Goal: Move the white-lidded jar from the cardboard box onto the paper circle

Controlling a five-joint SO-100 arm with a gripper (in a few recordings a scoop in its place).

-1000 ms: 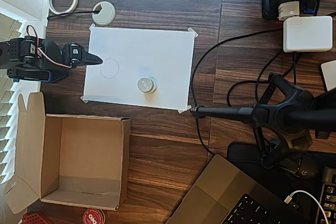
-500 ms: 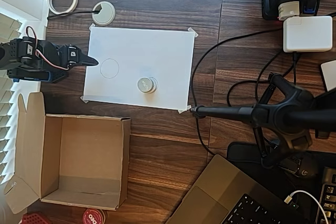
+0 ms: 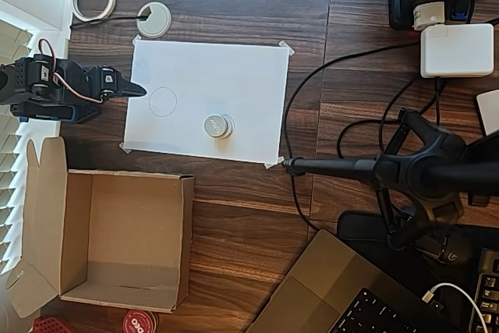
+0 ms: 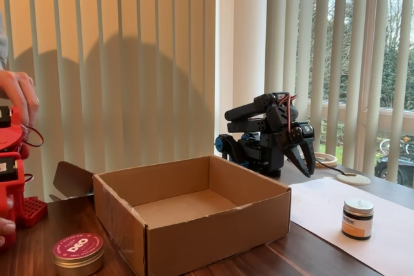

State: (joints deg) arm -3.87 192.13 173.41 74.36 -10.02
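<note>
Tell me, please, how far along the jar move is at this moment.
Done: the cardboard box is empty, and the white-lidded jar stands on the white sheet. In hand: nothing; the gripper sits at the sheet's left edge, jaws together. Left: the jar stands apart from the visible pencil circle; whether another circle lies under it, I cannot tell.

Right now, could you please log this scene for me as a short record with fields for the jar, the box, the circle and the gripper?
jar: white-lidded jar stands upright on the white sheet, outside the box
box: cardboard box open, nothing inside
circle: smaller drawn paper circle bare, jar to its right in the overhead view
gripper: gripper holds nothing, tip at the sheet's left edge, apart from the jar
other: red-lidded tin on the table beside the box
</note>
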